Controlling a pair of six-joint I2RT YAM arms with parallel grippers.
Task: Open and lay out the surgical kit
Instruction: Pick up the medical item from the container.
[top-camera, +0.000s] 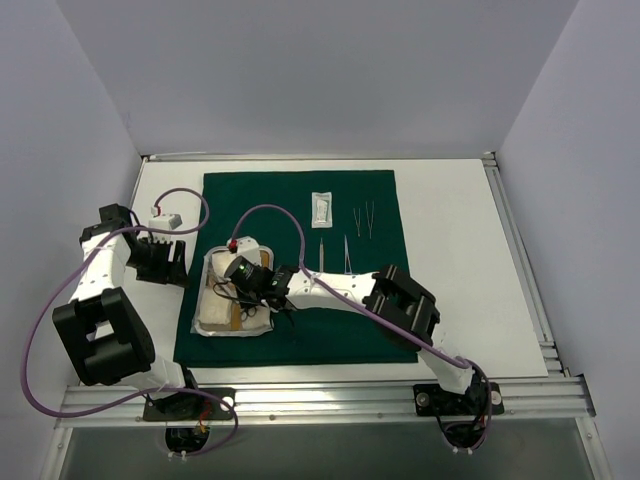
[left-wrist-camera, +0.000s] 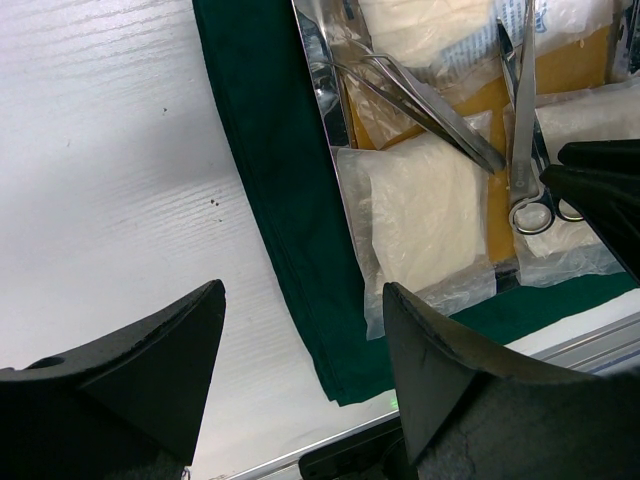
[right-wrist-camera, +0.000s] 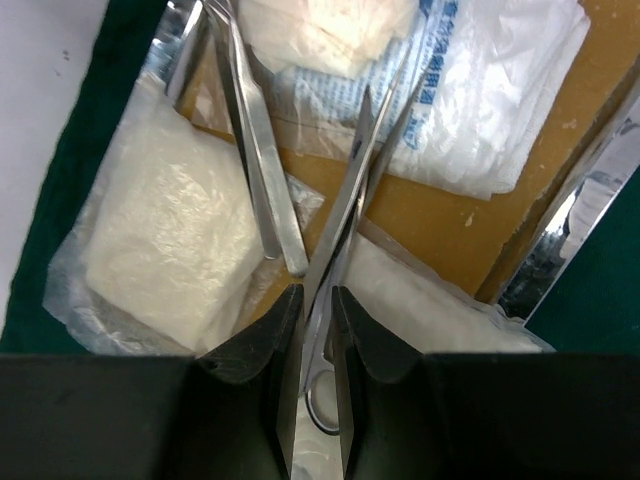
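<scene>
The dark green drape (top-camera: 340, 320) lies spread flat on the table. The steel tray (top-camera: 209, 268) sits on its front left part and holds a tan liner (right-wrist-camera: 470, 225), gauze packets (right-wrist-camera: 165, 240), tweezers (right-wrist-camera: 255, 150) and scissors (right-wrist-camera: 350, 200). My right gripper (right-wrist-camera: 315, 300) is down in the tray (right-wrist-camera: 565, 225), shut on the scissors just above their handle rings. In the top view the right gripper (top-camera: 264, 304) is over the tray's near right part. My left gripper (left-wrist-camera: 300, 330) is open and empty over the bare table beside the drape's left edge (left-wrist-camera: 285, 220); it also shows in the top view (top-camera: 172, 262).
On the drape beyond the tray lie a white gauze packet (top-camera: 321, 208), thin tweezers (top-camera: 364, 218) and two slim steel instruments (top-camera: 322, 252) (top-camera: 347, 252). The left wrist view shows the scissors (left-wrist-camera: 524, 120), tweezers (left-wrist-camera: 420, 100) and the table's front rail (left-wrist-camera: 600, 335).
</scene>
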